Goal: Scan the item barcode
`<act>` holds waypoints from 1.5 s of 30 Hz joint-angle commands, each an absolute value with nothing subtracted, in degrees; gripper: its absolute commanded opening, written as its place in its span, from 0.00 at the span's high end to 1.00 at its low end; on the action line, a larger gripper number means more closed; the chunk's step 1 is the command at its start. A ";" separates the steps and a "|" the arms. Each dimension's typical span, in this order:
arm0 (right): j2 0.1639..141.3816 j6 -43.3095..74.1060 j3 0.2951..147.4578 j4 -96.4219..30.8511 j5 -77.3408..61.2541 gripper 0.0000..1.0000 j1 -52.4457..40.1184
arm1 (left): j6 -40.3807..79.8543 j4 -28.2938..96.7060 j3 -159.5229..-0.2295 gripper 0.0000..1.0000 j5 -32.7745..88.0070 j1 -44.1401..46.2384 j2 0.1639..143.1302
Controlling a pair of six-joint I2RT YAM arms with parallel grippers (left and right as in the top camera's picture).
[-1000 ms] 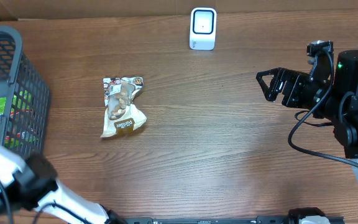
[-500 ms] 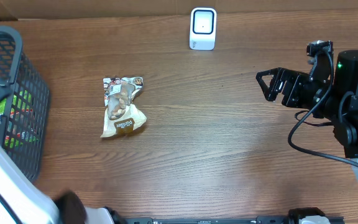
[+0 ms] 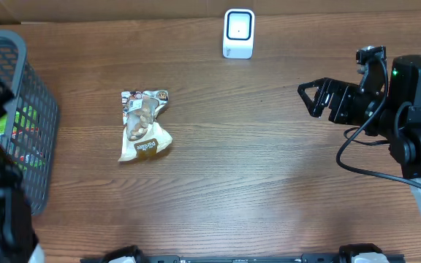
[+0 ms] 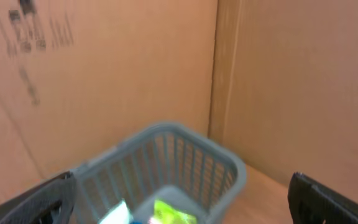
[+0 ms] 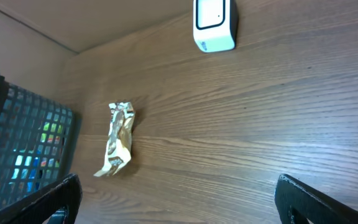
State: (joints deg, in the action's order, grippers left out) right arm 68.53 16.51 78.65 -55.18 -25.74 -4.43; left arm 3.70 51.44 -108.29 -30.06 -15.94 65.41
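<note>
We list one snack pouch (image 3: 144, 126), print too small to read, flat on the bench (image 3: 254, 183) between basket (image 3: 20, 95) and white scanner (image 3: 239, 33). Right tool (image 3: 309, 98) open, empty; left tool (image 4: 179, 214) open above basket.

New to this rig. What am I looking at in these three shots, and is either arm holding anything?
It is a table with two robot arms, each ending in a two-finger gripper.

The overhead view looks straight down. The right gripper hangs over the right side, jaws open and empty. The dark bulk at the left edge is the left arm, too close to the lens to read.

On the wood lie a crumpled snack packet and, at the far edge, a small white scanner. A grey mesh basket with colourful items stands at the left.

The other two pictures come from cameras on the wrists. The left gripper shows its fingertips wide apart above the basket, holding nothing. The right wrist view looks across at the packet, scanner and basket.
</note>
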 commanded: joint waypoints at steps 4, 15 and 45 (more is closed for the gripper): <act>68.42 16.32 80.16 -56.38 -27.11 0.00 -4.10 | -2.68 45.71 -107.04 0.00 -32.05 -25.19 73.78; 68.42 16.34 80.16 -56.66 -27.11 0.00 -4.10 | 4.29 45.39 -107.04 0.00 -7.73 -44.86 91.13; 68.45 16.56 80.16 -57.10 -27.11 0.00 -4.10 | 8.29 56.25 -106.96 0.13 -3.11 -42.54 128.29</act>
State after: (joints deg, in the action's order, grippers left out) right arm 68.53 16.49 78.65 -57.10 -26.76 -4.43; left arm 7.60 55.94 -107.02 -3.92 -43.53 126.61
